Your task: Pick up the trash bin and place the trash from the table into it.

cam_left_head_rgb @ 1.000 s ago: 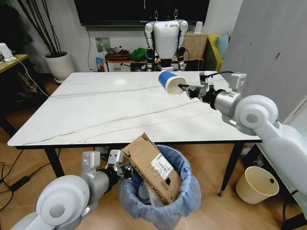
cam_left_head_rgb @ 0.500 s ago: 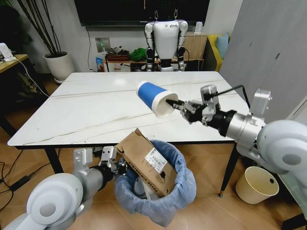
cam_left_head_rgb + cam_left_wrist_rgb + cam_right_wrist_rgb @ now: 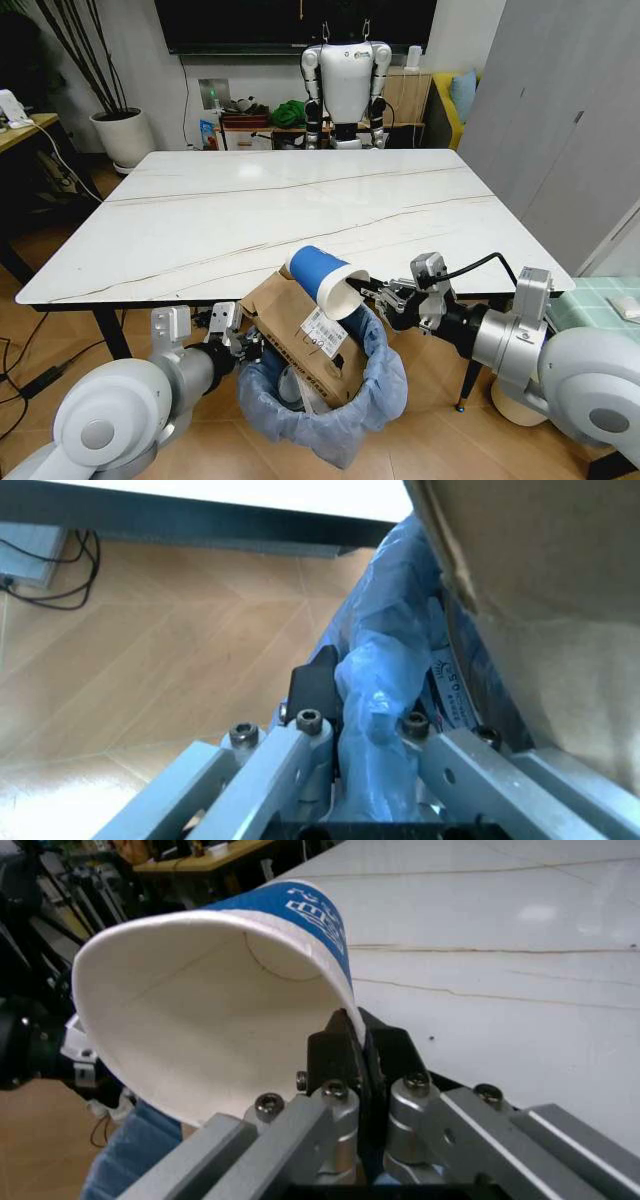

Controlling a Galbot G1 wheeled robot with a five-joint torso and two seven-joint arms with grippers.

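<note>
The cup (image 3: 322,282) is blue outside and white inside, with white lettering on the blue band in the right wrist view, too skewed to read. It lies tilted on its side in the air, mouth toward the right gripper (image 3: 372,295), whose fingers (image 3: 340,1050) are clenched on its rim, one inside and one outside. The cup hangs just past the near edge of the surface (image 3: 250,215), directly above the bin (image 3: 325,400).

The bin, lined with a crinkly light blue bag, sits in front of the robot below the surface edge. A brown cardboard box (image 3: 300,335) stands slanted in it, sticking out above the rim; its white shipping label (image 3: 322,333) carries a barcode and small print that cannot be read. The left gripper (image 3: 232,345) is at the bin's left rim, fingers (image 3: 315,682) grasping the blue bag and rim between them.

The surface is white marble-look with thin dark veins and black slanted legs, standing on a wood floor. Behind it a white humanoid robot (image 3: 346,80) stands below a dark screen, a potted plant (image 3: 123,135) is at the left rear, and a cream bucket (image 3: 512,405) sits on the floor at the right, largely behind the right arm.
</note>
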